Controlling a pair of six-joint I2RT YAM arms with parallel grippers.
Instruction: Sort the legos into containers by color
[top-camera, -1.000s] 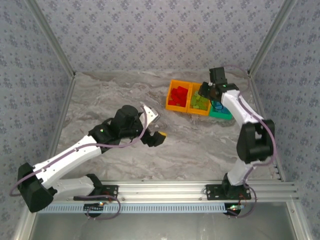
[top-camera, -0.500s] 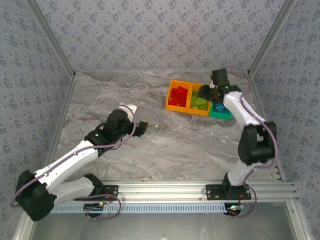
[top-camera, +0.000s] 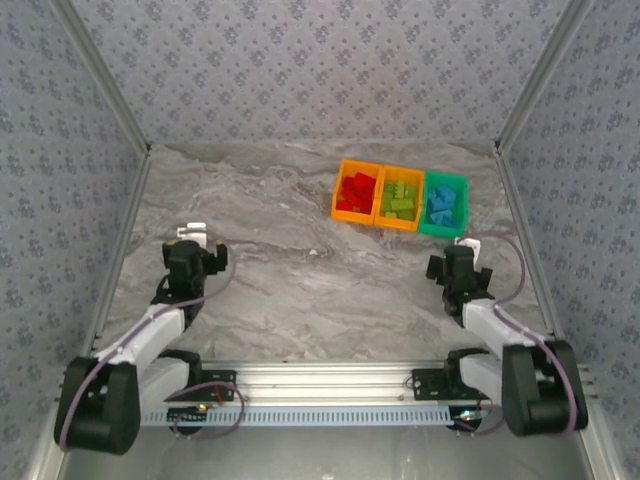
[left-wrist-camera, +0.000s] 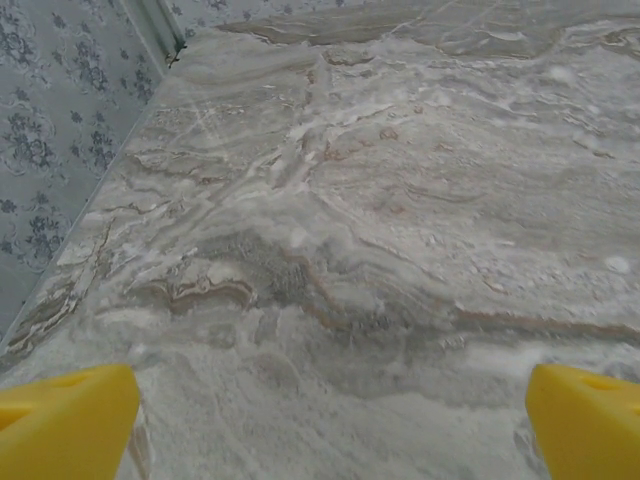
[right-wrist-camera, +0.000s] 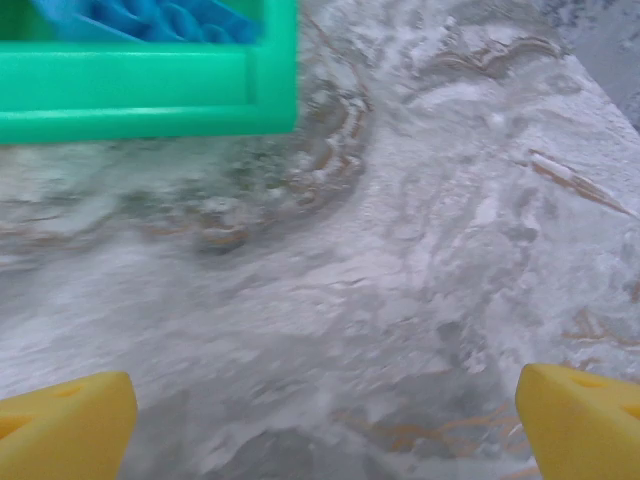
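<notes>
Across a grey marbled table (top-camera: 300, 290), the white left arm (top-camera: 150, 325) and right arm (top-camera: 495, 325) sit folded low, the left well apart from the containers (top-camera: 381, 196), three joined bins in a row. Red legos (top-camera: 355, 189) lie in the orange end bin, lime legos (top-camera: 400, 201) in the middle orange bin, and blue legos (top-camera: 441, 206) in the green end bin. Left gripper (left-wrist-camera: 330, 415) and right gripper (right-wrist-camera: 325, 420) both gape wide, yellow fingers far apart, holding nothing. The right gripper faces the green bin's near wall.

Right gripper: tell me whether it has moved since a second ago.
Yes. The right gripper has drawn back from above the green bin toward the table's near edge, now clear of it.
</notes>
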